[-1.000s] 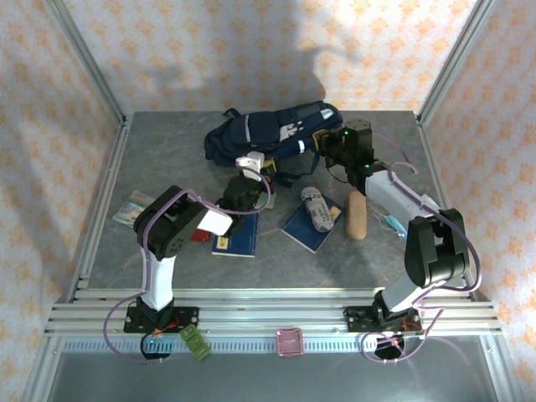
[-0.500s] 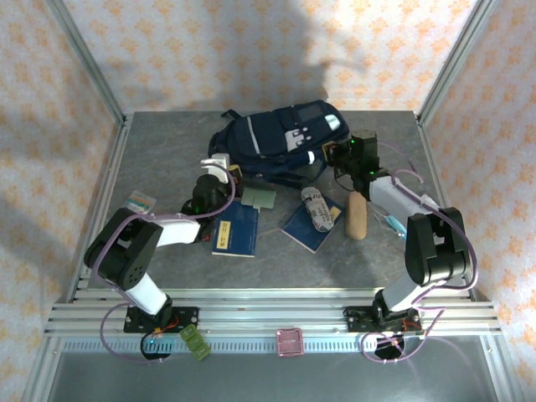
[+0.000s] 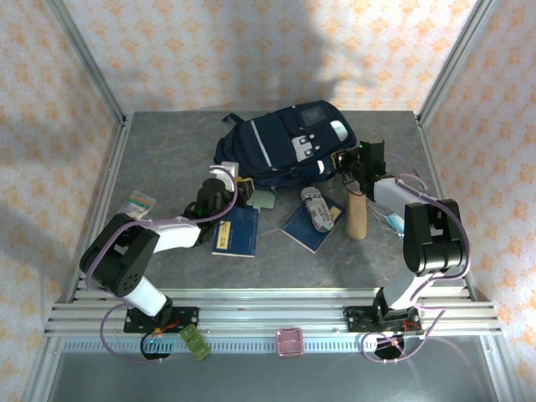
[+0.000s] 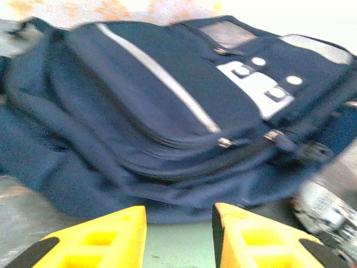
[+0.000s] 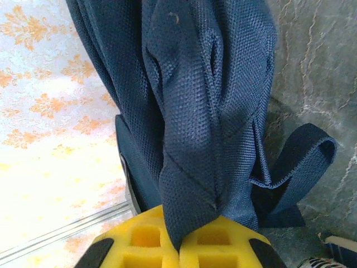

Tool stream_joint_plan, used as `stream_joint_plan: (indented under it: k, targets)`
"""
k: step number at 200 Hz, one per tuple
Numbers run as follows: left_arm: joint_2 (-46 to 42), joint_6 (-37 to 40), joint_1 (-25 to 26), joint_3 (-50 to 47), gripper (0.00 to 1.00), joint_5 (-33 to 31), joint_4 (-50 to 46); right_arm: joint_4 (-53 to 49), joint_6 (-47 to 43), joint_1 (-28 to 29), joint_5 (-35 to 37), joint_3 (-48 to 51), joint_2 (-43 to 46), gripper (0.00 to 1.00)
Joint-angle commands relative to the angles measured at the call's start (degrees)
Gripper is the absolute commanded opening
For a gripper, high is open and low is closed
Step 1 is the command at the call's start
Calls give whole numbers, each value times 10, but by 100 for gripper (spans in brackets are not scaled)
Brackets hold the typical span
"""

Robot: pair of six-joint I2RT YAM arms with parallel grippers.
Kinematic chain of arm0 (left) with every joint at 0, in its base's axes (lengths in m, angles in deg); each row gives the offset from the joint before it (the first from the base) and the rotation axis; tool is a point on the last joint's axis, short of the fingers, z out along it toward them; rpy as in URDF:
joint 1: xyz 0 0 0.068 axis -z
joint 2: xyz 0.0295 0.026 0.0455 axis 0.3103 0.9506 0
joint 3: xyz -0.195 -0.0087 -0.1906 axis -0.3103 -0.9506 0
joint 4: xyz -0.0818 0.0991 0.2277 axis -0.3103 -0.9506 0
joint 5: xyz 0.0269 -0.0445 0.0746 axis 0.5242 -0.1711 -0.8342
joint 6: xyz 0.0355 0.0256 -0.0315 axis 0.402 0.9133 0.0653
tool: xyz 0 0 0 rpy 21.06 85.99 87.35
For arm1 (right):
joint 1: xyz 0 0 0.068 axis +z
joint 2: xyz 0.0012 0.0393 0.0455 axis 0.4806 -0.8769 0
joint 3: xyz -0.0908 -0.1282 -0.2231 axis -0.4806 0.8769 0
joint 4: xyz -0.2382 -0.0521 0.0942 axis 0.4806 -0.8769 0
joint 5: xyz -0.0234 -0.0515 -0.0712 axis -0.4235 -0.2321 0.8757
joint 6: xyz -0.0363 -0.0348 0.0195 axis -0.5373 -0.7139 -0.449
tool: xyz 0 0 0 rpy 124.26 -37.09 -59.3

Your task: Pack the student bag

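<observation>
Student bag (image 3: 280, 144) is slumping at the table's twelve o'clock, looking soft and floppy, likely best gripped by a fold: right gripper (image 5: 179, 237) is pinching its fabric, left gripper (image 4: 178, 231) is hovering spread, empty, at its seven o'clock.

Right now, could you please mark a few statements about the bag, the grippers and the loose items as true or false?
1. The right gripper is clamped on navy fabric of the student bag. True.
2. The left gripper is clamped on a zipper pull. False: its jaws stand apart with nothing between them, facing the bag.
3. Two blue booklets lie on the table in front of the bag. True.
4. The wooden cylinder is packed inside the bag. False: it lies on the table, beside the right arm.
</observation>
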Motion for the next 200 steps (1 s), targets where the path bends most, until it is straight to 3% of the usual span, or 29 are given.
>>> stream_joint_plan:
  k: [1,17,59,144,200]
  targets:
    - [10,-18,9,-14,42,52,82,59,18,13,-34,-42,42,0]
    - [16,-46,9,-29,59,72,132,49,21,19,-33,-63,58,0]
    - [34,-78,8,-14,57,106,128,39,27,36,-28,-99,82,0]
    - [65,22,7,-32,59,79,216,47,31,50,-33,-109,77,0]
    - [114,61,-8,31,60,93,184,44,25,53,-40,-114,80,0]
